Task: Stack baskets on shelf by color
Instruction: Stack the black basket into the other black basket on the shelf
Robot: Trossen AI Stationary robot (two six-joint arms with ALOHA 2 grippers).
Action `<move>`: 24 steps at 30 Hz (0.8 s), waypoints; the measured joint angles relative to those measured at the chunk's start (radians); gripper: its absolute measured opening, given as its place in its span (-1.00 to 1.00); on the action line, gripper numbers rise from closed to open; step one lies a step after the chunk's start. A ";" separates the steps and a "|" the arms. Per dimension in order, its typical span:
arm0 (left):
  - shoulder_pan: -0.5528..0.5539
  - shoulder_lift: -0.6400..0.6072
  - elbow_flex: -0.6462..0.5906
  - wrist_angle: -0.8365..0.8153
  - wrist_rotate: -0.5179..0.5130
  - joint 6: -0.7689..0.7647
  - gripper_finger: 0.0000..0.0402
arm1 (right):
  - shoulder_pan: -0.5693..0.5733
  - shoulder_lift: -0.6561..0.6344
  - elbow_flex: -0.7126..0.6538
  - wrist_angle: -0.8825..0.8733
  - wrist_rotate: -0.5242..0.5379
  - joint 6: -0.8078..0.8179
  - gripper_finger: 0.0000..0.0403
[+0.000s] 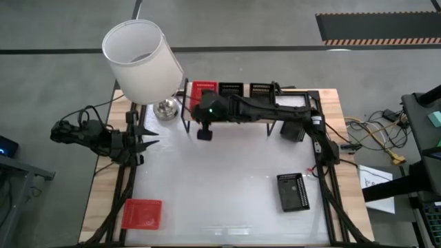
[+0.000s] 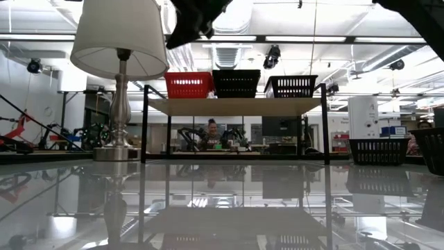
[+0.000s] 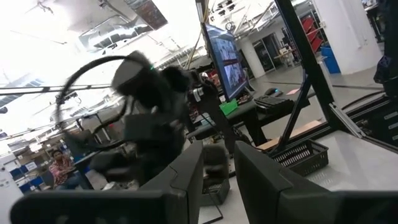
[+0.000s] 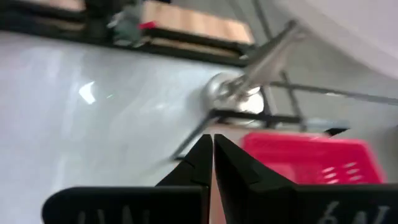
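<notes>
From above, the right arm (image 1: 255, 109) covers most of the shelf (image 1: 298, 101), so only the back row of baskets (image 1: 230, 89) shows past it. The red basket (image 4: 305, 160) beside the lamp base (image 4: 227, 89) is smeared by blur. Beyond the shelf, a black basket (image 2: 434, 147) is cut off by the frame edge.

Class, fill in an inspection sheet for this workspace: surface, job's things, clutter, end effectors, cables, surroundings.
Surface: white mat on a wooden table.
Job's things: shelf carries a red basket and two black baskets; a red basket and a black basket lie on the mat; another black basket sits by the shelf.
Clutter: lamp.
End effectors: left end effector open at the table's left edge; right end effector shut, empty, near the shelf's red basket.
Cables: loose wires off the table's right.
Surroundings: person seated behind the shelf.
</notes>
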 joint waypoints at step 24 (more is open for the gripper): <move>0.000 0.000 0.000 0.009 0.000 -0.001 -0.63 | 0.457 -0.080 -0.031 -0.876 -0.050 0.603 -0.96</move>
